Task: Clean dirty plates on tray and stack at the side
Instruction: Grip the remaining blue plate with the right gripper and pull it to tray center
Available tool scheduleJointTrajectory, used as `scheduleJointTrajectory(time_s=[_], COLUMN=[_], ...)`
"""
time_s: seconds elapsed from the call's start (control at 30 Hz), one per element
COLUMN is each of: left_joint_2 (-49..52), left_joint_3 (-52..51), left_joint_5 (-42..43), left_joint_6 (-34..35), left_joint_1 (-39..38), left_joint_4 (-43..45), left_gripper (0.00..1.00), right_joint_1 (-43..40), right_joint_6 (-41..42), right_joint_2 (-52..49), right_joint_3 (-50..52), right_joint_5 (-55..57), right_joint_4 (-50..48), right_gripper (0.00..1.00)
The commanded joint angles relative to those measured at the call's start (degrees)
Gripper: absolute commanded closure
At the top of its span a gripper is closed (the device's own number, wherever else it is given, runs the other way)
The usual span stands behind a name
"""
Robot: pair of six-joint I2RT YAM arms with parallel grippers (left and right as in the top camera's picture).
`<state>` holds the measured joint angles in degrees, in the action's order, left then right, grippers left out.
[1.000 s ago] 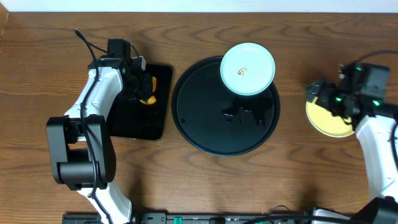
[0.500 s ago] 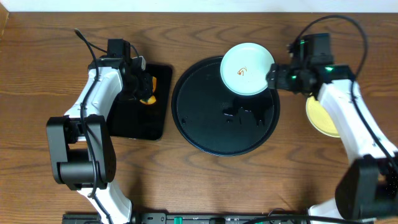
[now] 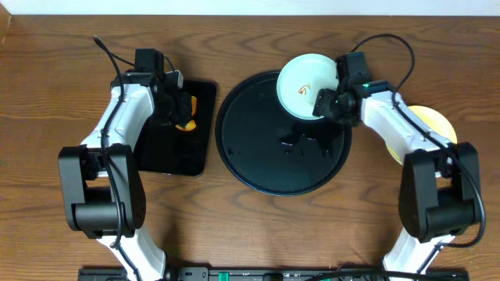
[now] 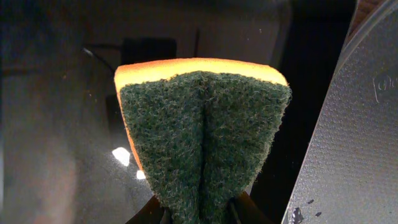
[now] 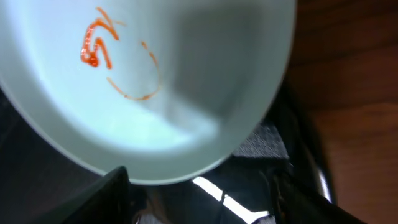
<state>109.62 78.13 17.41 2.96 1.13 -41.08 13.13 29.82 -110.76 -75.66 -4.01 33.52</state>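
Note:
A pale mint plate (image 3: 305,82) with an orange smear (image 5: 96,46) lies at the back right of the round black tray (image 3: 258,156). My right gripper (image 3: 323,101) is at that plate's near right rim. In the right wrist view the plate (image 5: 155,93) fills the top, and its rim lies between the two spread fingers (image 5: 112,193), which do not touch it. The right gripper (image 5: 199,199) is open. A pale yellow plate (image 3: 437,125) lies on the table at the right, partly under the right arm. My left gripper (image 3: 180,105) is shut on the green-and-orange sponge (image 4: 205,137).
The left gripper holds the sponge (image 3: 186,122) over a smaller rectangular black tray (image 3: 176,156), left of the round tray. The round tray's rim (image 4: 348,137) shows at the right of the left wrist view. Wet specks sit near the round tray's middle (image 3: 305,144).
The right arm swung left from the yellow plate to the mint plate's rim, and its jaws have narrowed. The left arm and sponge have not moved.

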Motion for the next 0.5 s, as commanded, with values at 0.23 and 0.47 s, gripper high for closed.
scheduleJointTrajectory(time_s=[0.23, 0.47], left_joint_2=[0.2, 0.2], left_joint_3=[-0.8, -0.8], left_joint_5=[-0.5, -0.5], left_joint_6=[-0.6, -0.5], left_joint_1=[0.2, 0.2], left_joint_4=[0.0, -0.1], left_gripper=[0.78, 0.78], right_joint_1=[1.7, 2.5], right_joint_6=[4.7, 6.2], right_joint_2=[-2.7, -4.9], right_joint_3=[-0.3, -0.3], right_joint_5=[4.9, 5.2], right_joint_4=[-1.8, -2.1], right_gripper=[0.47, 0.47])
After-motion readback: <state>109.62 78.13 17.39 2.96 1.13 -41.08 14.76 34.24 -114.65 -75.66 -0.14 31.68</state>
